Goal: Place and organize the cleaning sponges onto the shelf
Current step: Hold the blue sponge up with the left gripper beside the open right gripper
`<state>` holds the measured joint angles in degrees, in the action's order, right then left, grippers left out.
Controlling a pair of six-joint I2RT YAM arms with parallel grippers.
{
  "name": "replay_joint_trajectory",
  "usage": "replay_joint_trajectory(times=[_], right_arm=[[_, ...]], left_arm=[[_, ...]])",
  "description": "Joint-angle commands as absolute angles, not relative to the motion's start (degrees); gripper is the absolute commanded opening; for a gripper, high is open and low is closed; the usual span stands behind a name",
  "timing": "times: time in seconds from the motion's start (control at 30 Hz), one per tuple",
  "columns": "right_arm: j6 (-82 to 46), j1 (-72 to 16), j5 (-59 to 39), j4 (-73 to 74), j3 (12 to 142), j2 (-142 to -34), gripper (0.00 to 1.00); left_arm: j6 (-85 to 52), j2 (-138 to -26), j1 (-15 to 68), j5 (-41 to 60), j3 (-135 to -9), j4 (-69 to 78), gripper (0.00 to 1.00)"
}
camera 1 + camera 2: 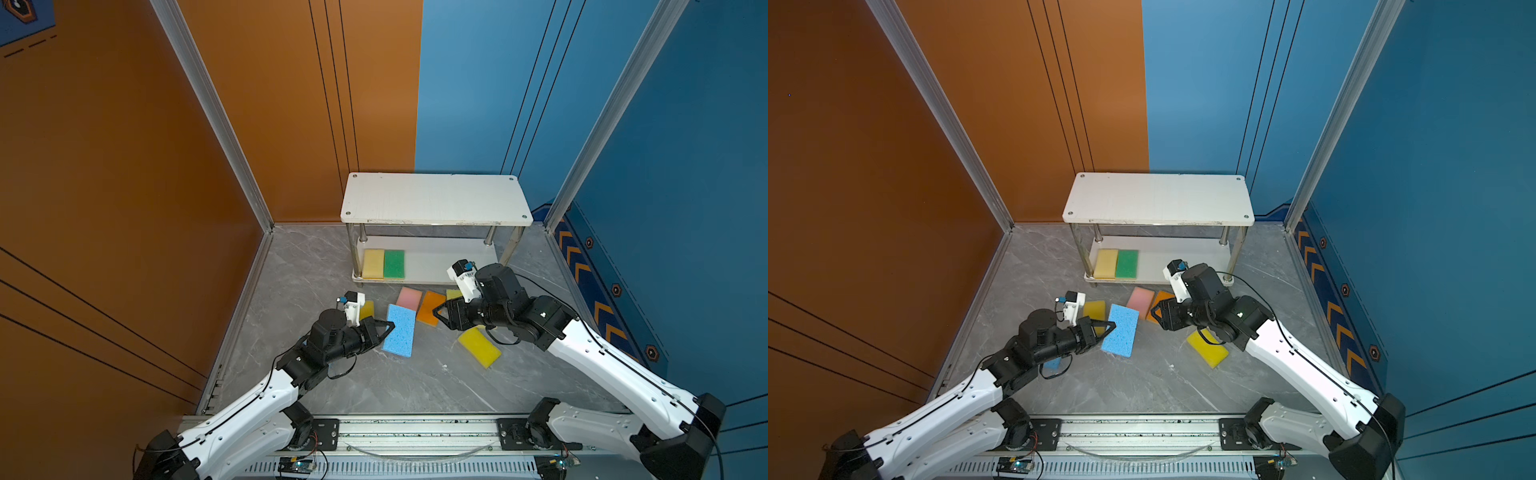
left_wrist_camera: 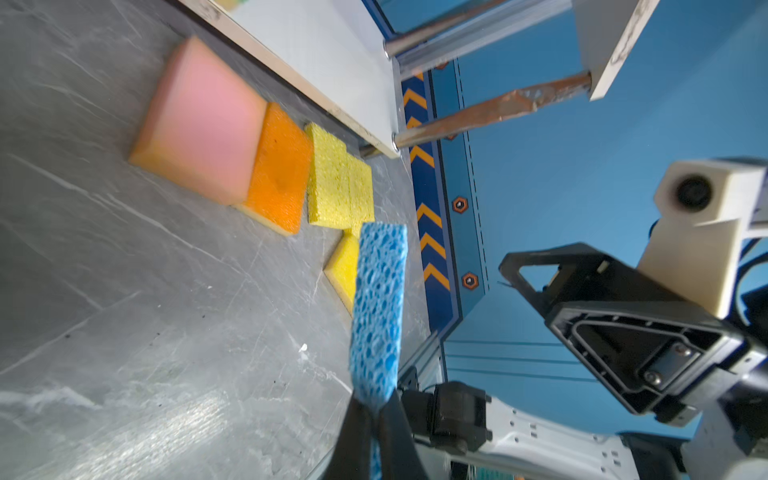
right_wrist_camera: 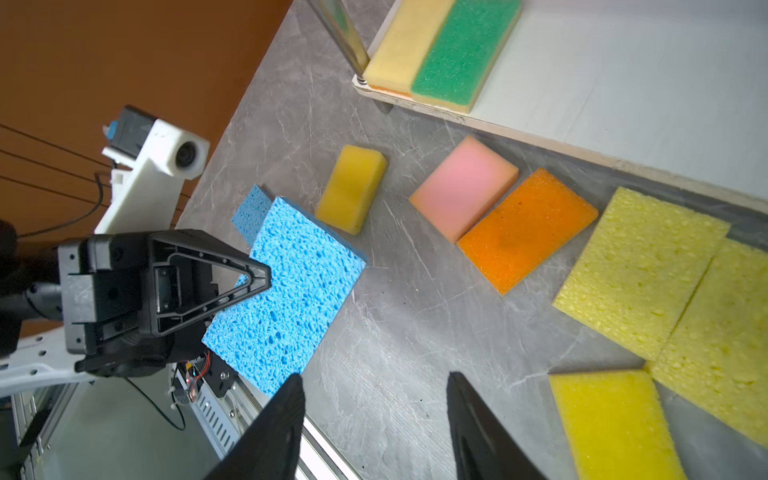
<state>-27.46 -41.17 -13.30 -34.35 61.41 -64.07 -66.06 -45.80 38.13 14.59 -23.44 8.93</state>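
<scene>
Left hand (image 1: 390, 326) pinches one blue sponge (image 1: 401, 334), right hand (image 3: 374, 377) gapes; two sponges (image 1: 372, 264) (image 1: 393, 264) on shelf (image 1: 436, 199), seven others (image 3: 352, 189) (image 3: 463, 187) (image 3: 528, 228) (image 3: 640, 270) (image 3: 723, 328) (image 3: 611, 424) (image 3: 251, 208) loose.

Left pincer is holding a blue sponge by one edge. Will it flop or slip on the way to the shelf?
Probably light: the blue sponge is open-pored foam. Likely stiff enough: it juts straight from the left pincer in the left wrist view. Slipping seems unlikely, as the coarse surface should grip.

shelf (image 1: 432, 199): white | tabletop (image 1: 374, 386): grey, white veins | pale yellow sponge (image 1: 372, 263) | green sponge (image 1: 394, 264) | light blue sponge (image 1: 400, 336): pitted | pink sponge (image 2: 203, 120): base perhaps yellow | orange sponge (image 1: 430, 308)
</scene>
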Motion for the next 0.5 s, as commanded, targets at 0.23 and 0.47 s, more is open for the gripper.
replay_joint_trajectory(times=[0.23, 0.47], right_arm=[[-46.28, -50.20, -12.54, -20.50, 54.61, -64.61, 0.66], [-48.52, -54.10, -13.80, -15.33, 55.16, -69.96, 0.62]], left_arm=[[-73.51, -38.94, 44.16, -10.83, -17.85, 15.23, 0.02], [-74.54, -37.30, 44.41, -11.41, -16.37, 16.17, 0.03]])
